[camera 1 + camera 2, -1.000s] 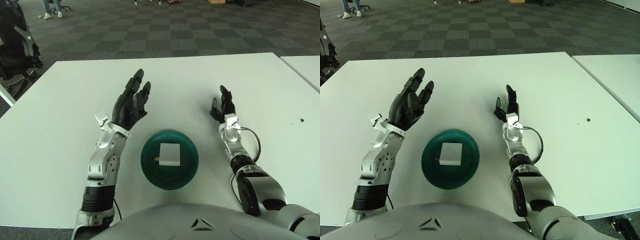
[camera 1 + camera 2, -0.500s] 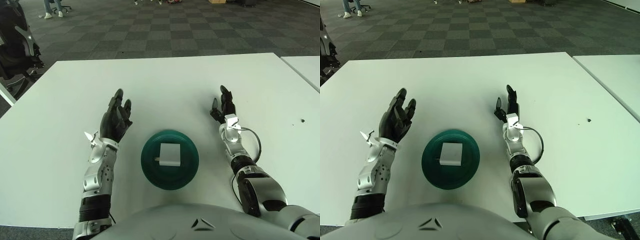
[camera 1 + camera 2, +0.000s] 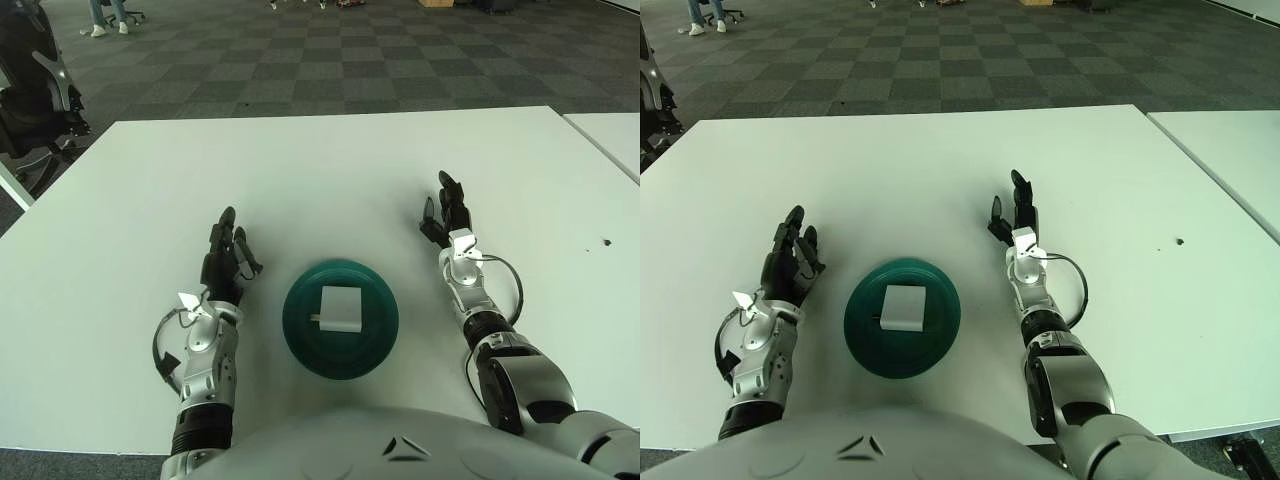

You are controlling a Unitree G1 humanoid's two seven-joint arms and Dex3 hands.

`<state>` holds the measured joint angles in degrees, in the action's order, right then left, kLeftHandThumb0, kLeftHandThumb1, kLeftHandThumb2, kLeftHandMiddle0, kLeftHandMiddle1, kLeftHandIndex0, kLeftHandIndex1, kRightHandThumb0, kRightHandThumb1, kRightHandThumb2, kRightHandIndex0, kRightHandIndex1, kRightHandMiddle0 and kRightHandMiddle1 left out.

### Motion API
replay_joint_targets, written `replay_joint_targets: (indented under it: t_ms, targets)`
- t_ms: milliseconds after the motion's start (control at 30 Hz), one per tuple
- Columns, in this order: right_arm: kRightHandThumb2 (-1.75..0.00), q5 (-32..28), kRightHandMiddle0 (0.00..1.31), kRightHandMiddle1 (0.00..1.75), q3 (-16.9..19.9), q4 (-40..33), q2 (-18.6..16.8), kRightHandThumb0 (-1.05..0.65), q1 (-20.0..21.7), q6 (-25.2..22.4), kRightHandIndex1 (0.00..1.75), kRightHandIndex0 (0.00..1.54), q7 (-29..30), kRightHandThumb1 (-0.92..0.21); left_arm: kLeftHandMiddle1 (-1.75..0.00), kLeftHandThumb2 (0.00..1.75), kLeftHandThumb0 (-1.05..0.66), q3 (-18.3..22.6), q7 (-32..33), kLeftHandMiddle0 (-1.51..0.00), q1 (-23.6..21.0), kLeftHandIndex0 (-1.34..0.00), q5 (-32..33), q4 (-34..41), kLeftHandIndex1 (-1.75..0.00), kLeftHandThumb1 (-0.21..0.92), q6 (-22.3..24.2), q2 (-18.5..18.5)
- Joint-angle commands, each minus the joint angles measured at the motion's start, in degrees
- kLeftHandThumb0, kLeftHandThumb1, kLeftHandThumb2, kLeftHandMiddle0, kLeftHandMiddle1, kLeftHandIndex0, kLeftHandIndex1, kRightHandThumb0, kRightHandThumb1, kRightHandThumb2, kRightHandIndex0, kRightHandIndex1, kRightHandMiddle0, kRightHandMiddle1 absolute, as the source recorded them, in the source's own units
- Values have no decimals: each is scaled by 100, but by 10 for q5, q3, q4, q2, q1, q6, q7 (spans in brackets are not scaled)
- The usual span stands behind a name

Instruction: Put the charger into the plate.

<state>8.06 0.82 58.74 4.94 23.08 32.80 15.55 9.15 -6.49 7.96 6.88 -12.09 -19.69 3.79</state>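
Charger (image 3: 339,309) is sitting flat inside the plate (image 3: 380,340), roughly centred, white block on dark green. Its prong end is pointing toward frame left. Nothing is touching it.

Plate is sitting on the white table (image 3: 330,170) in the lower centre of the frame, just above the robot's torso at the bottom edge.

Left hand (image 3: 224,264) is lying left of the plate, near but apart from its rim, in the lower left-centre. Fingers are extended and pointing up-frame, loosely together, holding nothing. Left forearm is running down toward the bottom edge, with a cable loop showing beside the wrist.

Right hand (image 3: 444,213) is lying right of the plate and further up-frame, clearly apart from it. Fingers are straight and pointing up-frame, thumb sticking out to the left side, holding nothing. Right forearm is running down to the lower right corner, with a thin black cable looping off the wrist.

Both hands are resting on or just over the tabletop; can't tell which from these views.

A small dark speck (image 3: 603,241) is showing on the table at the right edge. A second white table (image 3: 610,135) is sitting just beyond the gap at the upper right. Dark checkered carpet (image 3: 330,50) is filling the top of the frame, with a dark chair (image 3: 35,95) at the upper left.
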Motion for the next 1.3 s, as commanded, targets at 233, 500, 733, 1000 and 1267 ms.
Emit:
replay_joint_targets:
  t_ms: [233,500,733,1000,1267]
  targets:
    - [-94,33,0,36,-31,61,-7,-84,-131,-36,0,8,24,-92,0,102,-100,4,49,-3,-35,0,-77,-229,-38,92,-143,-48]
    - [-94,22,0,32,-32,39,-2,-86,-150,-33,0,1,-2,-92,0,103,-98,-2,65,0,-41,0,-75,-246,-34,92,-159,-42]
    - [-90,6,0,26,-35,-52,-15,-86,-215,-40,0,0,-31,-92,-1,102,-97,-6,67,-2,-40,0,-69,-248,-36,92,-171,-35]
    - [-87,-12,0,23,-40,-151,-27,-86,-272,-72,0,0,-64,-92,-2,102,-97,-19,53,-5,-18,0,-67,-222,-39,92,-197,-24]
    - [-86,-53,0,21,-30,-270,-23,-86,-326,-138,0,0,-106,-92,-2,102,-98,-55,49,-6,92,0,-78,-75,-35,92,-206,-3]
